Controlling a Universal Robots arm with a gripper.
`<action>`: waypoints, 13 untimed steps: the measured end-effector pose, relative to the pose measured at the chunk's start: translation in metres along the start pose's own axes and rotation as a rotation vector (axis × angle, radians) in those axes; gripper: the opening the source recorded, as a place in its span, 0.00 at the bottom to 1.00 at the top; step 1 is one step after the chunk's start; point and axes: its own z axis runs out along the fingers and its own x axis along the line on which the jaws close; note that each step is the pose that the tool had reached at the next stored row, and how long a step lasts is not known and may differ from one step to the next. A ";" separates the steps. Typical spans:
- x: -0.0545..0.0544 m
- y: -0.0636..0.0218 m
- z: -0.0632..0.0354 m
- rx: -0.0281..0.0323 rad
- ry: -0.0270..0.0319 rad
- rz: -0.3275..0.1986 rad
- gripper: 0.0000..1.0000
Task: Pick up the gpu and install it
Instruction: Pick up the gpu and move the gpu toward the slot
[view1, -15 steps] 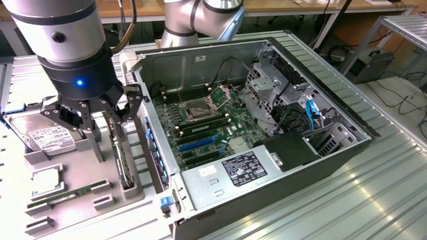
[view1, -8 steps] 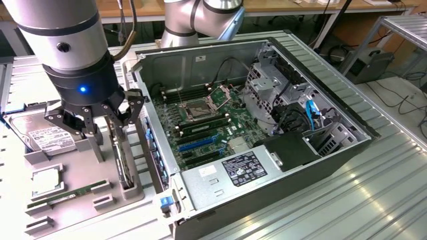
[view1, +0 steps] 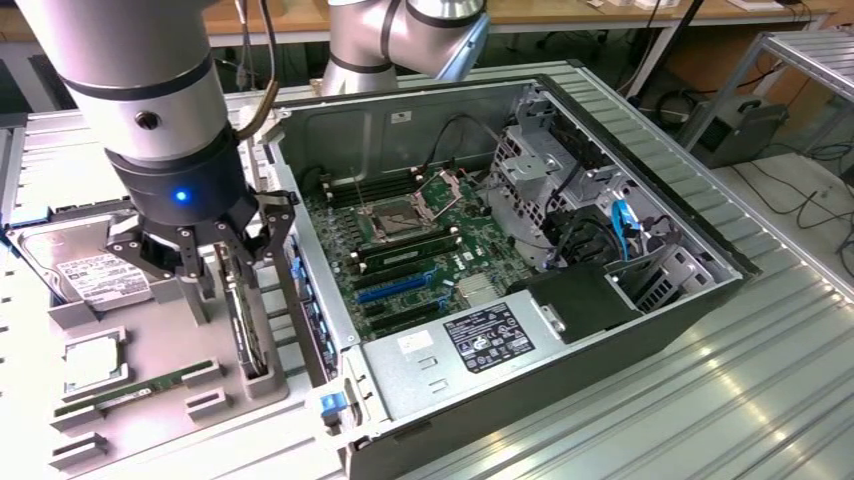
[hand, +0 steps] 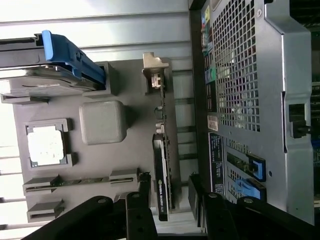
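Item 1, gripper: the jaws are standing partly open, holding nothing. It is hanging low over the gray tray and straddling the graphics card, with one finger on each side. In the wrist view a gap is showing between the card and the finger nearer the computer case.

Item 2, graphics card: it is standing on edge in a slot of the tray, along the tray side nearest the computer case. In the wrist view its black cooler edge is lying between the fingers, and its silver bracket is sitting at the far end.

Item 3, computer case: it is lying on its side with the panel off, just beside the tray. It is showing the green motherboard and the power supply.

Item 4, hard drive: it is resting in the tray with its white label facing sideways, apart from the gripper.

Item 5, processor chip: it is sitting flat in its square pocket.

Item 6, memory stick: it is lying between two holders beside the chip.
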 end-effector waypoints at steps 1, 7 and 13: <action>0.000 0.0005 0.0018 0.0000 0.0000 0.000 0.44; 0.001 0.0034 0.0147 0.0000 0.0000 0.000 0.44; 0.002 0.0053 0.0263 0.0000 0.0001 0.000 0.44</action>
